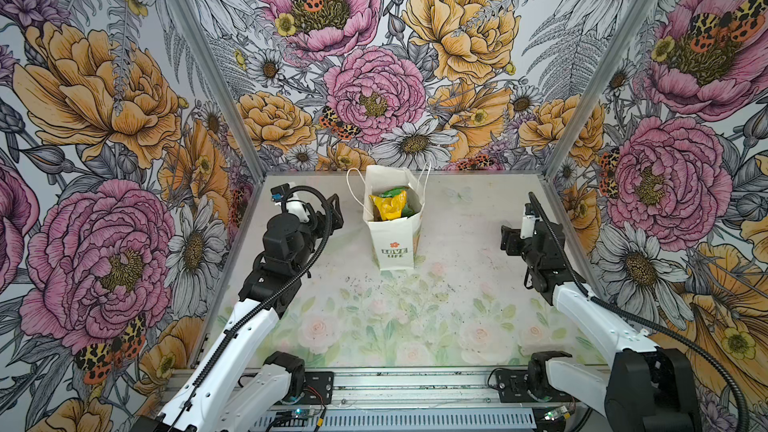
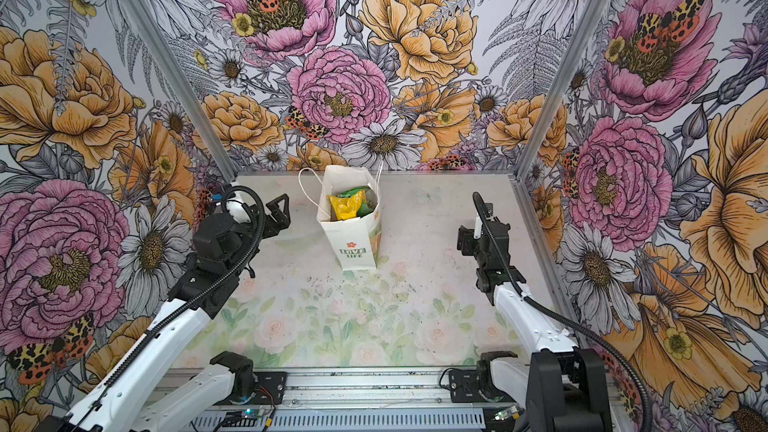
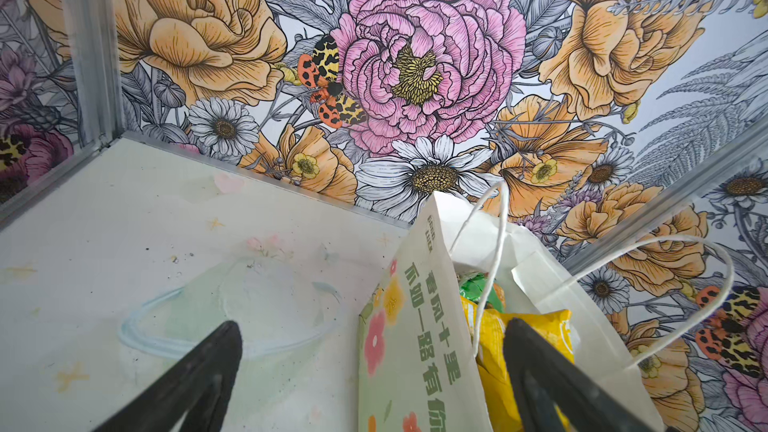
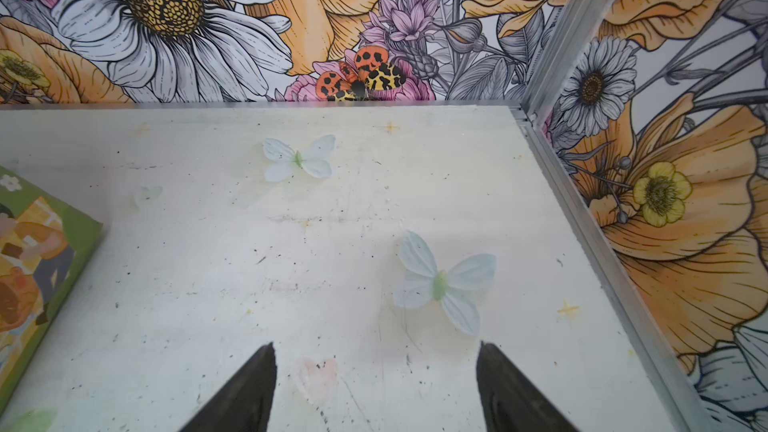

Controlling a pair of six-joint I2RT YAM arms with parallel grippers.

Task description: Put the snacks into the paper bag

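Observation:
The white paper bag [image 1: 395,249] [image 2: 358,245] stands upright and open at the back middle of the table, with its "LOVE LIFE" side facing front. Inside it lie the snacks: a yellow packet [image 1: 388,205] [image 2: 345,206] on top and a green one [image 1: 397,192] [image 2: 355,193] behind it. My left gripper [image 1: 332,211] [image 2: 279,211] hovers open and empty just left of the bag, apart from it. In the left wrist view the bag's printed wall [image 3: 419,347] and the yellow packet [image 3: 555,322] show past the left gripper [image 3: 372,324]. My right gripper [image 1: 509,238] [image 2: 463,238] [image 4: 377,346] is open and empty over bare table, right of the bag [image 4: 33,251].
The bag's white cord handles [image 1: 353,189] [image 3: 494,251] stick up and outward from its mouth. Flower-printed walls with metal corner posts [image 1: 249,160] [image 4: 552,126] close in the table on three sides. An aluminium rail [image 1: 415,384] with the arm bases runs along the front.

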